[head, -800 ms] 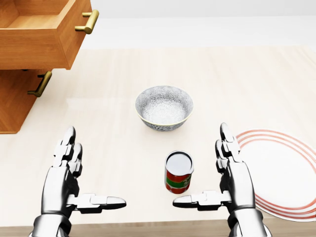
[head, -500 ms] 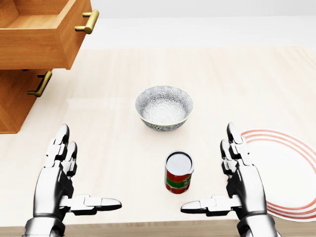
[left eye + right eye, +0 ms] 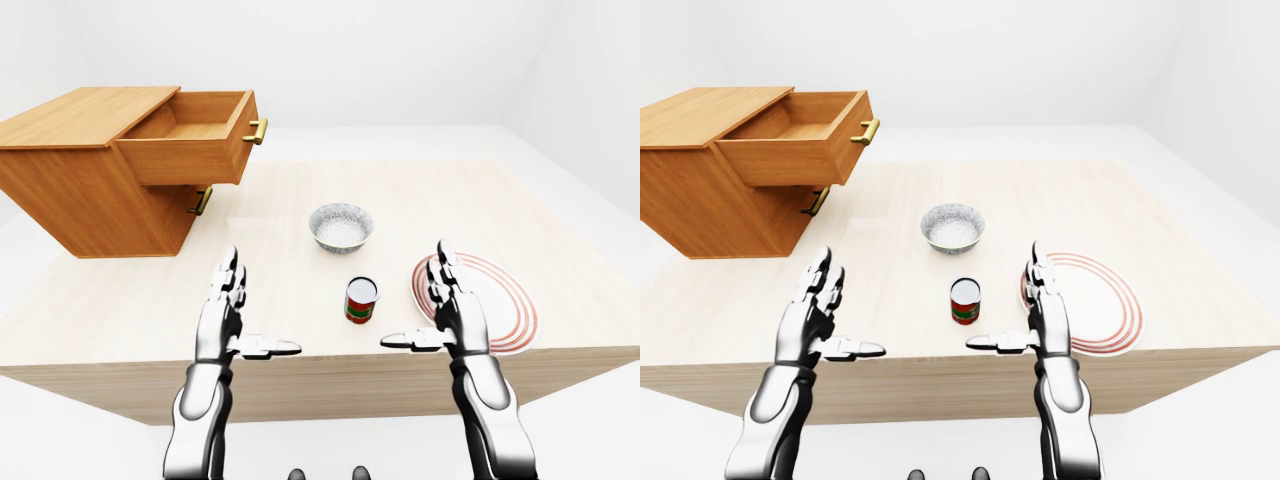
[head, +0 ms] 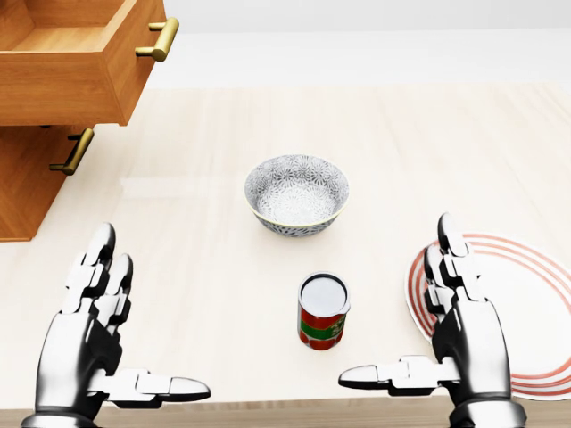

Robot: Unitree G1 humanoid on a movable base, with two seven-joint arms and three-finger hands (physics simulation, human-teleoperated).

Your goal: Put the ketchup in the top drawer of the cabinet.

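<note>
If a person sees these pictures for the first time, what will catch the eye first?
Probably the two black-and-white robot hands, left hand and right hand, held open at the bottom of the head view. Between them a small red can with a white top stands on the pale wooden table. At upper left, the wooden cabinet's top drawer is pulled open.

Setting: a simulated test room, not a lived-in home. Around me, plain white walls and floor, evenly lit. One pale wooden bench [image 3: 140,300] stands alone. On it, kitchen-type props: a wooden cabinet [image 3: 90,190] with its top drawer [image 3: 195,135] pulled out and brass handles, a patterned bowl [image 3: 341,226], a red-ringed plate [image 3: 500,300]. All surfaces look rendered, clean and unworn.
</note>
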